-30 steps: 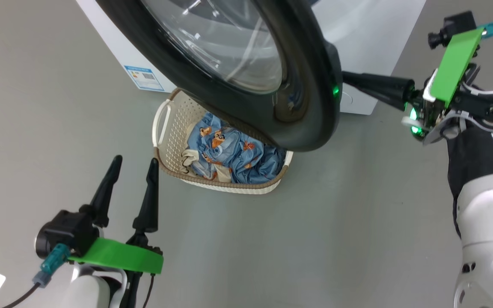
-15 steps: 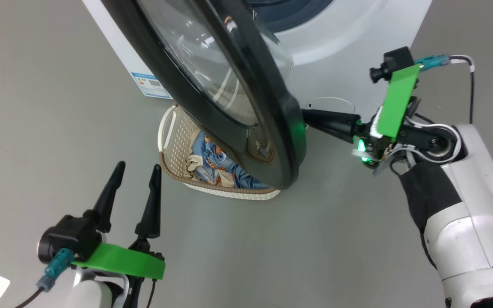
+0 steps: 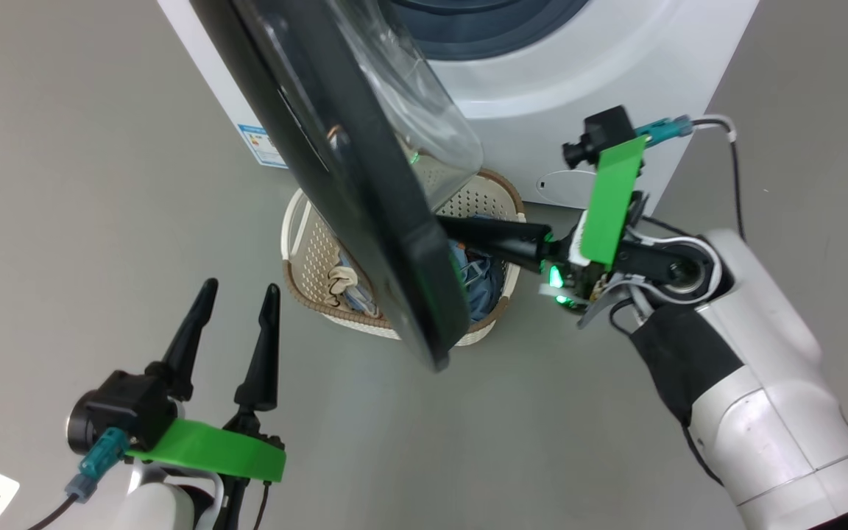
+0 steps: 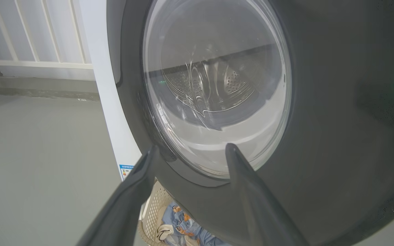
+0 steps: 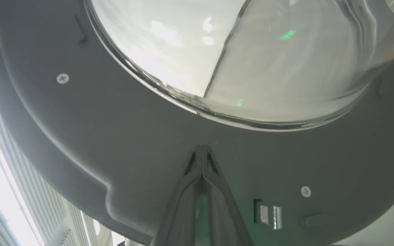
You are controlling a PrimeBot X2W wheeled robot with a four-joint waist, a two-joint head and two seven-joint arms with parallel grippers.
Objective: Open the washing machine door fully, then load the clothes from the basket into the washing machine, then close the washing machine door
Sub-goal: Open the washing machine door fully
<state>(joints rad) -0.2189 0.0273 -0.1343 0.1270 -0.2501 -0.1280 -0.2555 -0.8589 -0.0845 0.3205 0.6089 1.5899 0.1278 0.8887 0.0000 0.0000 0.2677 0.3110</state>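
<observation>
I judge we are in the first step only. The big round washing machine door with a glossy black rim and a bulging clear glass centre (image 3: pixel 365 243) stands partly open. In the head view I see it almost from its edge, swung away from the white boxy front-loading washing machine (image 3: pixel 615 73), so the dark drum opening is uncovered at the top. It does not look fully open to me.

My right hand (image 5: pixel 202 147) has its two dark fingers pressed together, holding nothing. Their tips are against the grey inner face of the door, just below the glass bowl. My left hand (image 3: pixel 240 287) is spread wide and empty, over the grey floor (image 3: pixel 542 412), apart from the door.

The small cream plastic basket with perforated sides and a brown rim (image 3: pixel 313 243) stands on the floor before the machine, partly under the door. The light-blue printed clothes (image 3: pixel 479 283) lie inside it.

What is left: finish the swing, load the clothes, close the door.
</observation>
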